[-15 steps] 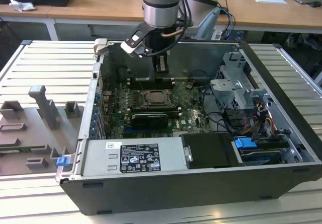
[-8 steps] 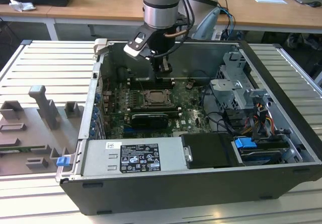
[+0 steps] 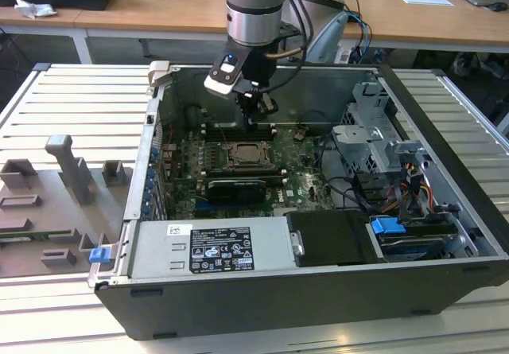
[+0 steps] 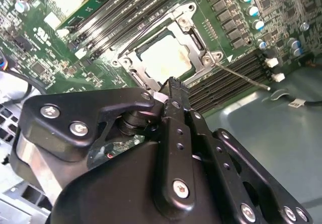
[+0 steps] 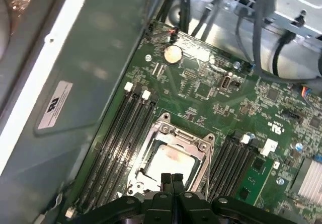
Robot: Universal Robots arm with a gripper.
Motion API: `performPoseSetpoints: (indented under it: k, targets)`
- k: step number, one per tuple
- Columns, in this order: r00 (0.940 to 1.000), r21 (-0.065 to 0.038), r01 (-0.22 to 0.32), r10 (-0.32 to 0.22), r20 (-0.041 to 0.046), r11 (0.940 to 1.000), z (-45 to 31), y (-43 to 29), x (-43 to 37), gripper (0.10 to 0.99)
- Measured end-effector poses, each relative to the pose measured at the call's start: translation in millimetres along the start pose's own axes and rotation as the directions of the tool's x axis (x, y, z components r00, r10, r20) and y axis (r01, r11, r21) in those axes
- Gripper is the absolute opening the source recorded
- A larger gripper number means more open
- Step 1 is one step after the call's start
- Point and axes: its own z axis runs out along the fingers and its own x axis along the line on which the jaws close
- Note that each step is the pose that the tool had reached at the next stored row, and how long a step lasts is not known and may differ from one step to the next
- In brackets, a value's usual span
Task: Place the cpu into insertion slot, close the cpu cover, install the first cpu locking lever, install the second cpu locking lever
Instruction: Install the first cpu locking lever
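The gripper [image 5: 171, 177] is clenched, its two fingers pressed together with nothing between them, over the cpu cover [image 5: 179, 137]; whether they touch it I cannot tell. The cpu [image 5: 168, 159] lies in the insertion slot [image 5: 164, 119] under that frame. The gripper's body hides the slot's near edge in both wrist views. A thin lever [image 4: 244, 76] juts out over the memory slots [image 4: 221, 89].
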Motion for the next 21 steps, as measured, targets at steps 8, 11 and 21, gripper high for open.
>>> performPoseSetpoints:
  k: [8,11,21]
  targets:
    - [0.9959,0.0,0.09,-0.09,-0.0034,0.9959,0.0,0.0,0.0,0.106]
    - [0.9914,-0.001,0.131,-0.131,-0.0049,0.9914,0.0,0.0,0.0,0.106]
    - [0.9736,-0.002,0.228,-0.228,-0.0085,0.9736,0.0,0.0,0.0,0.106]
